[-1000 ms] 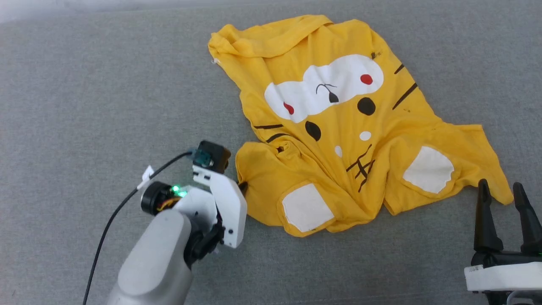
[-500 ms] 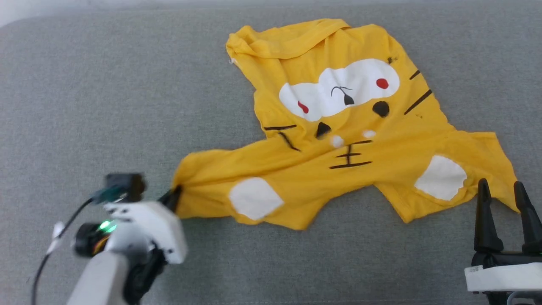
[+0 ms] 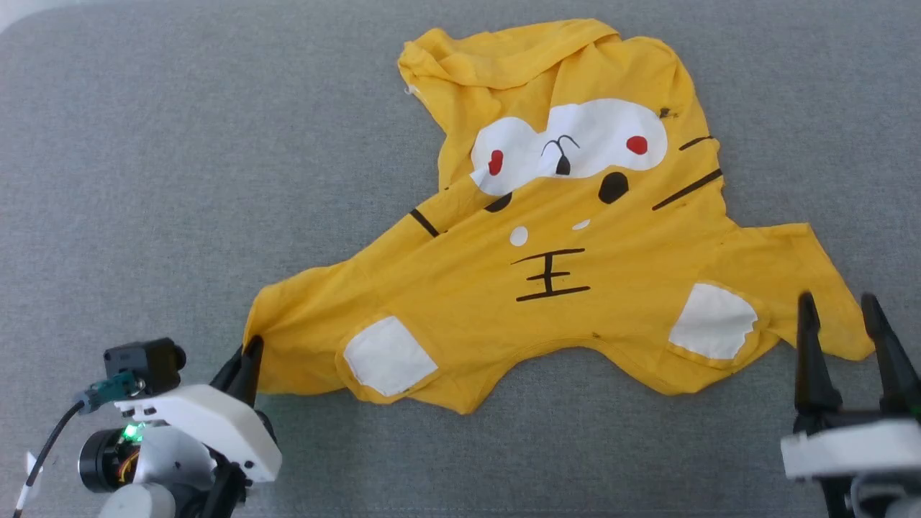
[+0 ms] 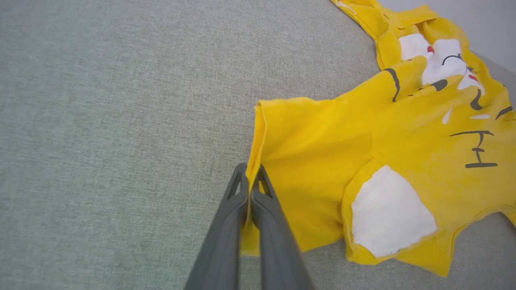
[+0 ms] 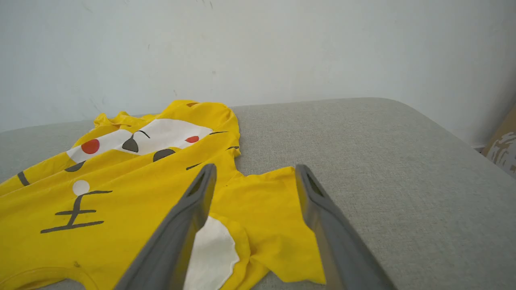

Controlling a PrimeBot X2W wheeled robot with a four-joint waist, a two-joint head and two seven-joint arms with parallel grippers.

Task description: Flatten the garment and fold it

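Observation:
The garment (image 3: 561, 273), a bright yellow T-shirt with a white face patch, red dots and black stripes, lies front up on the grey surface, partly spread and still wrinkled at the top. My left gripper (image 3: 248, 352) is shut on the hem of its left sleeve (image 4: 258, 161), at the lower left of the head view. My right gripper (image 3: 838, 306) stands open at the lower right, its fingers (image 5: 193, 209) well above the table near the right sleeve (image 5: 266, 209) without holding it.
The grey fabric surface (image 3: 180, 180) stretches wide on all sides of the shirt. A pale wall (image 5: 258, 48) rises behind it, and the surface's rounded edge (image 5: 463, 137) drops off at the far right of the right wrist view.
My left gripper has dragged the left sleeve out to the left and toward me, spreading the shirt's body flatter. The right gripper has stayed open beside the right sleeve.

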